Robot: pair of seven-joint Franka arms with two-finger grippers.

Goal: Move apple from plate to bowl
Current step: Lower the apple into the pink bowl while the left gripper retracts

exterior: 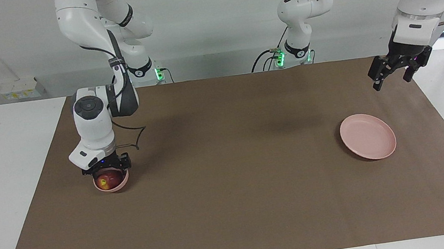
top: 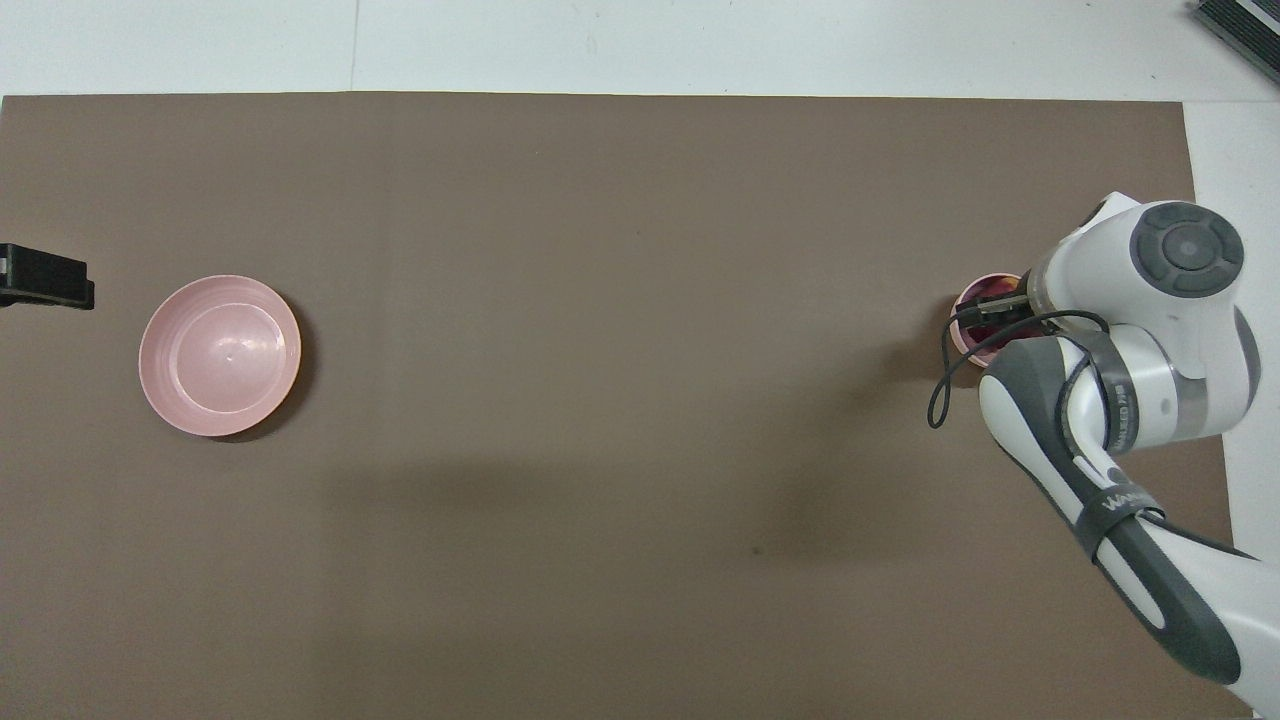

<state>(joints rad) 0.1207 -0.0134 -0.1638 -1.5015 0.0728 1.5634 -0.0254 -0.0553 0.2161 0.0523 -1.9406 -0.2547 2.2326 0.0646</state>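
The dark red apple (exterior: 108, 180), with a yellow patch showing, lies in the small pink bowl (exterior: 115, 188) at the right arm's end of the table. My right gripper (exterior: 105, 169) hangs just above it, open, one finger on each side of the apple's top. In the overhead view the right arm's wrist covers most of the bowl (top: 966, 312), and only a sliver of the apple (top: 990, 293) shows. The flat pink plate (exterior: 368, 136) (top: 220, 355) lies bare. My left gripper (exterior: 391, 80) (top: 45, 280) is open, high over the mat beside the plate.
A brown mat (exterior: 235, 191) covers most of the white table (exterior: 5, 170). Power boxes and cables (exterior: 277, 59) sit at the arm bases. Nothing else stands on the mat.
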